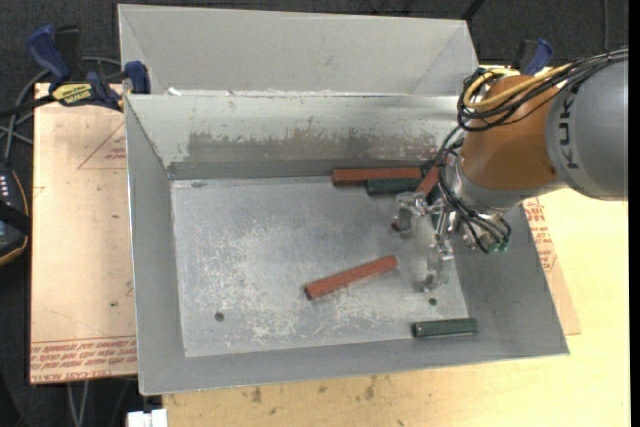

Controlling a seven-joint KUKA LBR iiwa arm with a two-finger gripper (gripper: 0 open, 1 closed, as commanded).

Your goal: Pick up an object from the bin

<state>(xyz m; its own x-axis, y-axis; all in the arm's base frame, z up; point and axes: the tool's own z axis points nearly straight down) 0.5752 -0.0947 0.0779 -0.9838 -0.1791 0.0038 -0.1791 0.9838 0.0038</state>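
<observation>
My gripper (428, 237) hangs low over the right part of the bin floor, below the orange-covered wrist. A reddish-brown flat bar (350, 277) lies slanted on the floor just to its left, apart from it. A dark green bar (445, 327) rests near the front right corner, in front of the gripper. Against the back wall lie a second reddish-brown bar (375, 176) and a dark bar (393, 186), side by side, just behind the gripper. I see nothing held.
The arm with its looped cables reaches in over the bin's right wall. The left half of the bin floor is bare scuffed metal. The sloped back and right walls stand close to the gripper.
</observation>
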